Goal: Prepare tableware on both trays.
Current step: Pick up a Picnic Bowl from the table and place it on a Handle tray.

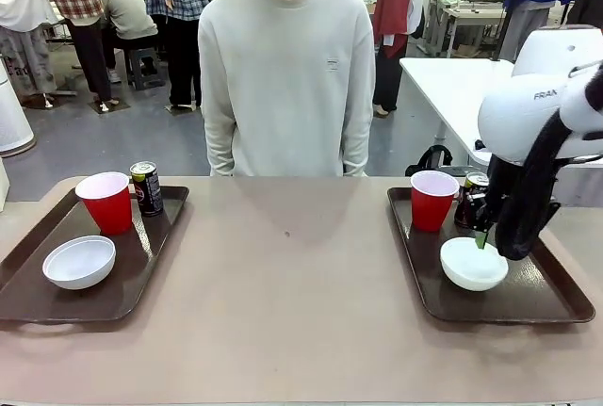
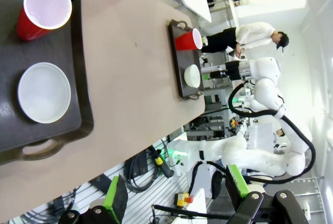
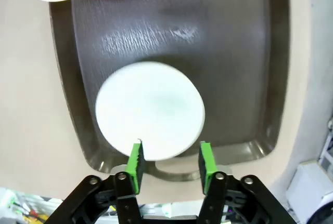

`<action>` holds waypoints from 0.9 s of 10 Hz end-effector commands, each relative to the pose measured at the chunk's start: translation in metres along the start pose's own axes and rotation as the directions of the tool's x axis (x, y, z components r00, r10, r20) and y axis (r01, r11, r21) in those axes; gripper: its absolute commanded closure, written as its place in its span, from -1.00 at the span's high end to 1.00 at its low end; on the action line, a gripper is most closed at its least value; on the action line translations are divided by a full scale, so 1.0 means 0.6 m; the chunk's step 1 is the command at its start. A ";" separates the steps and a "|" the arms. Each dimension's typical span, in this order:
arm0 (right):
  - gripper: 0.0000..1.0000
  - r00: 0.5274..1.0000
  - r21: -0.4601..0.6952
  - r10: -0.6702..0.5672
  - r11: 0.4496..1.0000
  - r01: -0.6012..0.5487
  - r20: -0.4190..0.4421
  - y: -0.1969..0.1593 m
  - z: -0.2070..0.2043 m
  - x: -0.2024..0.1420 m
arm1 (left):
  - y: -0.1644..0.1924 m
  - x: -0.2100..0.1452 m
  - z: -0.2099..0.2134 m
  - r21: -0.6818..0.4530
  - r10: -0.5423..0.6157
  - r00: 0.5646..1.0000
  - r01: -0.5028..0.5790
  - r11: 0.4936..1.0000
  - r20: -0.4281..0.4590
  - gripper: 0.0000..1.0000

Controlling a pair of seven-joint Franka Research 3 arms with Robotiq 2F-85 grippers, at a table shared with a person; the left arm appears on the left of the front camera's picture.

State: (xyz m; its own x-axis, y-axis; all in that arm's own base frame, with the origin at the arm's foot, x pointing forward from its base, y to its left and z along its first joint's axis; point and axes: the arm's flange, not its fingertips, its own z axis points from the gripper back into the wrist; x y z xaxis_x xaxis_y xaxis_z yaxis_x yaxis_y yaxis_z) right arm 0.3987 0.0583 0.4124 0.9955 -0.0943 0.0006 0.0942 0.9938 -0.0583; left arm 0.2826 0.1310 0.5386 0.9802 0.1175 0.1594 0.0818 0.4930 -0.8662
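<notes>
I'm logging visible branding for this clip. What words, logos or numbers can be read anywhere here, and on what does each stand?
"FRA": the start of a word in dark letters on the right arm's white casing, cut off by the arm's own curve.
Can on the left tray: it has a printed label, too small and blurred to read.
Can on the right tray: label unreadable, partly behind the right hand.
Person's white sweater: a small chest mark, too small to read.

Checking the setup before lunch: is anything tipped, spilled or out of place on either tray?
Nothing stands out. Each tray holds an upright red cup, a can and a bowl; no spills.
</notes>
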 end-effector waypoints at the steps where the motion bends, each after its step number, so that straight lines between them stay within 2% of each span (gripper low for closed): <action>1: 0.60 0.998 -0.079 -0.042 0.996 0.046 0.044 0.009 0.024 -0.065 | 0.002 -0.004 -0.002 -0.018 -0.024 1.000 0.024 1.000 0.008 1.00; 3: 1.00 0.995 -0.052 0.074 0.996 -0.071 0.060 0.033 0.052 -0.109 | 0.002 -0.004 -0.002 -0.018 -0.024 1.000 0.024 1.000 0.008 1.00; 5: 1.00 0.992 -0.068 0.095 0.994 -0.089 0.085 0.064 0.073 -0.143 | 0.002 -0.004 -0.002 -0.018 -0.024 1.000 0.024 1.000 0.008 1.00; 6: 1.00 0.996 -0.072 0.058 0.996 -0.054 0.066 0.040 0.062 -0.108 | 0.002 -0.004 -0.002 -0.018 -0.024 1.000 0.024 1.000 0.008 1.00; 9: 1.00 0.996 -0.072 0.058 0.996 -0.054 0.066 0.040 0.062 -0.108 | 0.002 -0.004 -0.002 -0.018 -0.024 1.000 0.024 1.000 0.008 1.00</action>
State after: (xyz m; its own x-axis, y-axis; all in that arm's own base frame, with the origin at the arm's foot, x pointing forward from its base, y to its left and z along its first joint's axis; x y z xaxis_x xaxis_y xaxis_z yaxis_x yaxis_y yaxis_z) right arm 0.3326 0.0921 0.4508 0.9978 -0.0330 0.0577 0.0405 0.9899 -0.1357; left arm 0.2826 0.1310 0.5386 0.9802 0.1175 0.1595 0.0818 0.4932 -0.8661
